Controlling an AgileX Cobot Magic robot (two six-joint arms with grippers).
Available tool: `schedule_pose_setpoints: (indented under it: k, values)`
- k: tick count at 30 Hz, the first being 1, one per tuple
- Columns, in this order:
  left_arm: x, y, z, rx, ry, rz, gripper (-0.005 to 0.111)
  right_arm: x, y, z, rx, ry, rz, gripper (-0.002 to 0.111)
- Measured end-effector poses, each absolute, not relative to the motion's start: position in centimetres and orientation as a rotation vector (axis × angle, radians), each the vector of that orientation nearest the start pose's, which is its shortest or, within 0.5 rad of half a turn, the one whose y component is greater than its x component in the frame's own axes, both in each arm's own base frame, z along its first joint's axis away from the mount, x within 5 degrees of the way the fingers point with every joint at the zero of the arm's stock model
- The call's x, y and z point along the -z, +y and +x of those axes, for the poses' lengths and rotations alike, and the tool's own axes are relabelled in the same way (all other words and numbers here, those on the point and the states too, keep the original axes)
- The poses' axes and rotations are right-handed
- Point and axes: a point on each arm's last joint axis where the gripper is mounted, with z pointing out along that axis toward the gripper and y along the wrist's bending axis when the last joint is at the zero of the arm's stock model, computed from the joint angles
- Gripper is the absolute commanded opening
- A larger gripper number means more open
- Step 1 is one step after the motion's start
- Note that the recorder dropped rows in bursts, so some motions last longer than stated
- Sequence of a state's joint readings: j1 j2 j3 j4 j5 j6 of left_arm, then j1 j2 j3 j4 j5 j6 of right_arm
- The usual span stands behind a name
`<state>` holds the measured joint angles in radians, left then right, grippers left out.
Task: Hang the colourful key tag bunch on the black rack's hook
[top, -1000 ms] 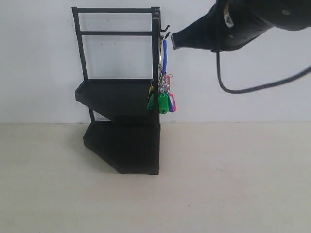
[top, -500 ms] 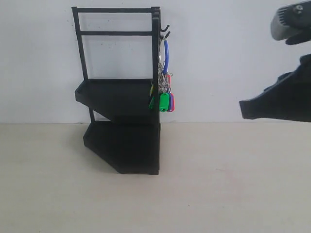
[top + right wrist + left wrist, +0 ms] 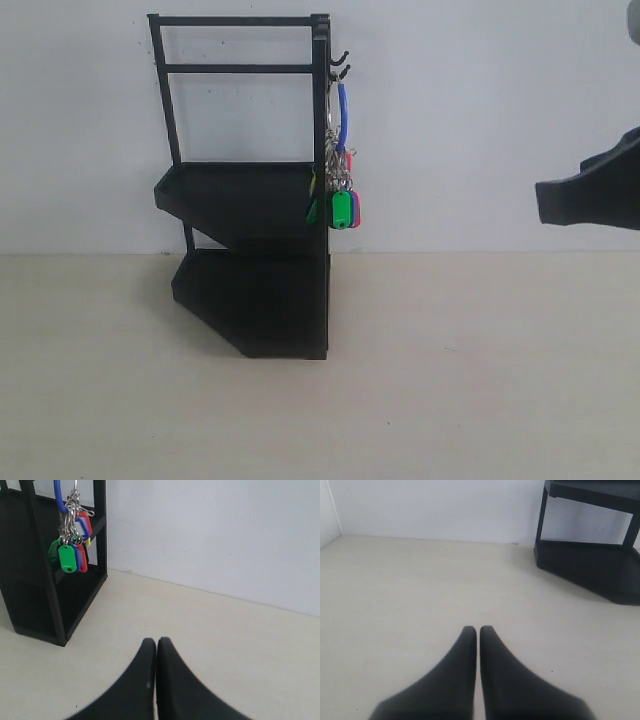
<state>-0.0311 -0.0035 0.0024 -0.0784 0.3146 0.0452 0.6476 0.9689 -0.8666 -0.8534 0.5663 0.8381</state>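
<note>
The black rack (image 3: pixel 250 200) stands against the white wall, left of centre. From a hook (image 3: pixel 342 68) at its top right corner hangs the colourful key tag bunch (image 3: pixel 340 195) by its blue loop; the tags dangle beside the upper tray. The bunch (image 3: pixel 72 535) and rack (image 3: pixel 35 570) also show in the right wrist view. My right gripper (image 3: pixel 545 205) is far to the right of the rack, shut and holding nothing (image 3: pixel 156 641). My left gripper (image 3: pixel 478 629) is shut and empty above the tabletop, with the rack's base (image 3: pixel 590 565) ahead of it; it does not show in the exterior view.
A pale beige tabletop (image 3: pixel 450 380) runs from the wall to the front edge. A white wall (image 3: pixel 480 120) backs the scene. A side wall (image 3: pixel 327 510) shows in the left wrist view.
My right arm has drawn away from the hook, dropping down and moving right to the frame's edge. The key tag bunch stays hanging and has swung slightly.
</note>
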Motion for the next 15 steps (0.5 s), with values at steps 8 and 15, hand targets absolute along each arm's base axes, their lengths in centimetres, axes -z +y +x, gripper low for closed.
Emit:
schedule_pose_setpoints:
  k: [8,15]
  values:
    - [-18.4,-0.4,5.4,0.065,1.796,0.019,0.004,-37.4,8.1,16.9,-0.089,1.871,-0.267,0.0]
    - [-18.4,-0.4,5.4,0.065,1.796,0.019,0.004,-39.8,4.2,13.5,-0.17,1.772,-0.06,0.0]
